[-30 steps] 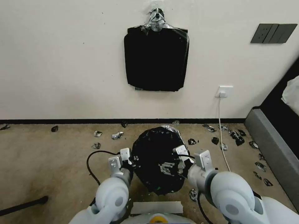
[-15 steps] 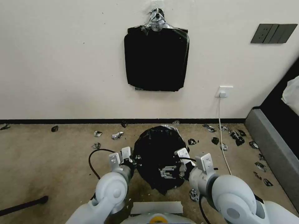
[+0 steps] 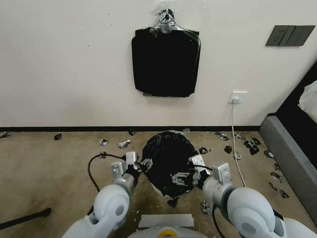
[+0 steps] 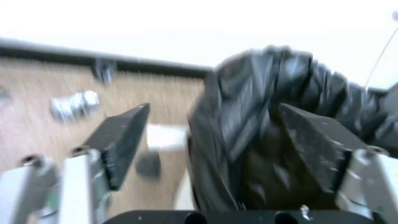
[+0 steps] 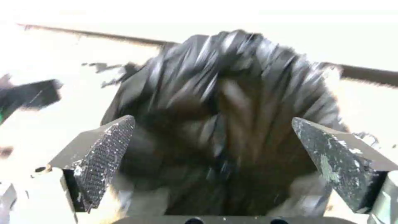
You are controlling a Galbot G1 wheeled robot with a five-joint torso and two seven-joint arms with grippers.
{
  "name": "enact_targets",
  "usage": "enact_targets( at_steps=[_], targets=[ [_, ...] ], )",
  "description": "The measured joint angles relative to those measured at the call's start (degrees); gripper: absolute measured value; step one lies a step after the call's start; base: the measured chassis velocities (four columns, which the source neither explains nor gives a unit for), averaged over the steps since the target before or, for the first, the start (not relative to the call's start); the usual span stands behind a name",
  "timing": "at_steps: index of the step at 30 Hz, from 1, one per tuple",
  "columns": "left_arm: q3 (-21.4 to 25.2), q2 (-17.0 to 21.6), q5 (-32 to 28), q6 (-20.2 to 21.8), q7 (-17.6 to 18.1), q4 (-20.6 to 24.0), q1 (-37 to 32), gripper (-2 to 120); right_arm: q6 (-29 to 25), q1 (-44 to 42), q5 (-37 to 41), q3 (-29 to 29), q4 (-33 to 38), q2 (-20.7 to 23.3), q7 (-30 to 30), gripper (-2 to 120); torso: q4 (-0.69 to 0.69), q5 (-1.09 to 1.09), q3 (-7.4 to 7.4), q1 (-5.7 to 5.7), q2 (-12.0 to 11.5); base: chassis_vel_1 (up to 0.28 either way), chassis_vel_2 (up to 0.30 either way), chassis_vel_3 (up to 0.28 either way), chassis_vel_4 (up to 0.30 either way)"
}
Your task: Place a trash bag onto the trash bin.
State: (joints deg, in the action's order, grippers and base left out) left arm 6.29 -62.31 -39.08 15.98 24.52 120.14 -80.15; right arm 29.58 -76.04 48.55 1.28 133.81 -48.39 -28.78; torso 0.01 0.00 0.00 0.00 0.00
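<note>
Your beige carpet [image 3: 49, 172] below the white wall [image 3: 66, 66] is littered with torn black plastic scraps [image 3: 251, 147]. The crinkled glossy black trash bag [image 3: 168, 158] drapes the bin between your grippers: left gripper [image 3: 142, 164] and right gripper [image 3: 181, 179] both gape wide, clear of its sides.

You are looking at glossy white, rounded arm shells ending in grey wrists; the left tool [image 3: 146, 164] and right tool [image 3: 180, 178] are showing dark serrated pads [image 5: 105, 157] on silver mounts, a black cable [image 3: 94, 165] looping beside the left tool.
</note>
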Motion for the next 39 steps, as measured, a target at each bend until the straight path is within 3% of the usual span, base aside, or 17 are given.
enact_targets(
  at_steps=[2,4,5,8,10,12,14,15,23,39],
  targets=[
    [1.29,-0.08,5.72,-4.22,-2.22,-0.29,-1.45,91,-3.75,-1.54,-5.59,1.77,-1.06,-2.03,1.48,100,0.00,0.00,0.00,0.00,0.00,0.000,0.000,0.000,0.000],
    [4.34,-1.23,14.30,-10.74,-4.77,-0.62,-4.43,99,-12.20,-5.74,-19.05,6.98,-4.36,-7.00,7.25,100,0.00,-0.01,0.00,0.00,0.00,0.000,0.000,0.000,0.000],
    [4.34,-1.23,14.30,-10.74,-4.77,-0.62,-4.43,99,-12.20,-5.74,-19.05,6.98,-4.36,-7.00,7.25,100,0.00,-0.01,0.00,0.00,0.00,0.000,0.000,0.000,0.000],
    [9.78,-3.90,22.63,-16.69,-6.98,0.31,-9.18,100,-23.23,-11.34,-33.01,12.83,-8.75,-13.84,13.03,100,-0.01,-0.01,0.00,0.00,0.00,0.000,0.000,0.000,0.000],
    [10.88,-4.49,24.07,-17.71,-7.32,0.53,-10.06,100,-24.55,-12.23,-34.40,13.59,-9.13,-14.85,13.59,100,-0.01,0.00,-0.01,0.00,0.00,0.000,0.000,0.000,0.000],
    [15.44,-7.51,30.98,-21.88,-8.85,0.81,-13.73,100,-30.71,-16.63,-40.24,17.80,-10.74,-19.43,15.79,100,-0.01,-0.01,-0.01,0.00,0.00,0.000,0.000,0.000,0.000],
    [16.47,-8.37,32.45,-23.07,-9.17,0.75,-14.63,100,-31.71,-17.38,-41.24,18.68,-11.02,-20.26,15.91,100,-0.01,-0.01,-0.01,0.00,0.00,0.000,0.000,0.000,0.000],
    [21.31,-13.03,36.09,-27.49,-10.79,1.55,-20.07,100,-37.13,-21.70,-44.42,24.17,-11.57,-24.83,17.43,100,-0.01,-0.02,-0.01,0.00,0.00,0.000,0.000,0.000,0.000],
    [24.48,-17.65,37.13,-34.00,-12.90,3.24,-28.08,100,-44.03,-28.31,-46.31,27.77,-11.34,-29.03,20.26,100,-0.01,0.00,-0.01,0.00,0.00,0.000,0.000,0.000,0.000],
    [24.28,-17.66,36.81,-33.94,-12.92,3.28,-27.95,100,-44.08,-28.31,-46.10,27.57,-11.45,-28.95,20.29,100,-0.01,0.00,0.00,0.00,0.00,0.000,0.000,0.000,0.000]
  ],
)
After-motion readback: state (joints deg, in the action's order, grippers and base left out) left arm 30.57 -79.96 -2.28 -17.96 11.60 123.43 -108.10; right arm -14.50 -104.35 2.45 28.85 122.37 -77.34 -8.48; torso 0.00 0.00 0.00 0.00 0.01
